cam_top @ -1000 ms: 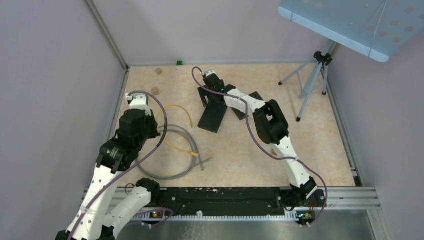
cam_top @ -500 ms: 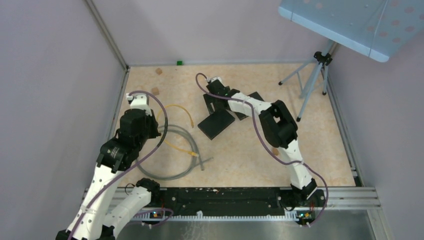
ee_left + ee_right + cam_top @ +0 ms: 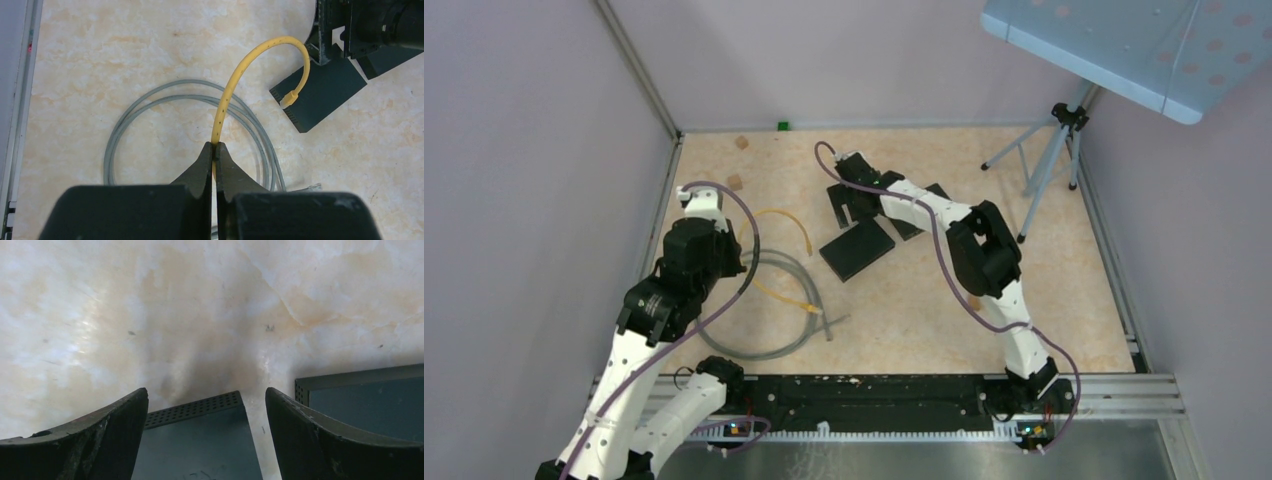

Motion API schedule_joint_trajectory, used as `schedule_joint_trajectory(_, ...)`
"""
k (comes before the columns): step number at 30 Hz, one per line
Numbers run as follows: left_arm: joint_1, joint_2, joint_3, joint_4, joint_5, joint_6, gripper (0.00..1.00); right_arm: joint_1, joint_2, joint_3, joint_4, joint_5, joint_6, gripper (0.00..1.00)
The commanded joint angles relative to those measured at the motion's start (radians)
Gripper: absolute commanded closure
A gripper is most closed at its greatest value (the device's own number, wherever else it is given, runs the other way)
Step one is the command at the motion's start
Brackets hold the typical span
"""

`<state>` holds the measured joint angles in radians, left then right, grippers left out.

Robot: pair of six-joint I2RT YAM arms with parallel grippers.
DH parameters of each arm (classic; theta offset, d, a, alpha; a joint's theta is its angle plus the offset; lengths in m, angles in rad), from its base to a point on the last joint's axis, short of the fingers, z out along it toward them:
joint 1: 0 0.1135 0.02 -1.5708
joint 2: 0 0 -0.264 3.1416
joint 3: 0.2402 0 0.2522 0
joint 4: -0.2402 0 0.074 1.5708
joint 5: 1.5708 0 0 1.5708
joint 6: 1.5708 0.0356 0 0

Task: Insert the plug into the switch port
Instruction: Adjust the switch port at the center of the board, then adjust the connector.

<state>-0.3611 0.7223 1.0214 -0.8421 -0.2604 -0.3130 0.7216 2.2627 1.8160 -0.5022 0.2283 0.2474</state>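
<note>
Plug [image 3: 289, 98] sits at the free end of the yellow cable [image 3: 235, 80], which arcs away from my left fingers [image 3: 200, 170]. They are pinched tight on the cable, well back from the plug. Its tip hangs just at the port edge of the switch [image 3: 322, 95]; whether it touches, I cannot tell. My right fingers [image 3: 105, 435] stand wide, straddling 1 corner of the switch and gripping nothing. To do this well, I'd brace the switch with the right. Then I'd regrip nearer the plug, since that long cable will flex, and square it to 1 port.
</note>
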Motion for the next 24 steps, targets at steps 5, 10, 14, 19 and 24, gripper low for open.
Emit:
schedule_joint_trajectory(5, 0.003, -0.010, 0.071, 0.037, 0.155, 0.054, 1.00, 0.019, -0.179, 0.123, -0.081, -0.032, 0.012, 0.14)
schedule_joint_trajectory(10, 0.003, 0.000, 0.084, 0.085, 0.321, 0.119, 1.00, 0.019, -0.479, -0.265, 0.112, -0.043, 0.009, 0.14)
schedule_joint_trajectory(14, 0.002, 0.028, 0.092, 0.129, 0.485, 0.171, 1.00, 0.019, -0.734, -0.550, 0.270, -0.078, -0.010, 0.14)
schedule_joint_trajectory(19, 0.003, 0.085, 0.096, 0.172, 0.758, 0.226, 1.00, 0.018, -1.034, -0.758, 0.309, -0.159, -0.068, 0.12)
schedule_joint_trajectory(24, 0.000, 0.102, 0.072, 0.206, 0.840, 0.205, 1.00, 0.019, -1.263, -0.854, 0.224, -0.364, -0.124, 0.13)
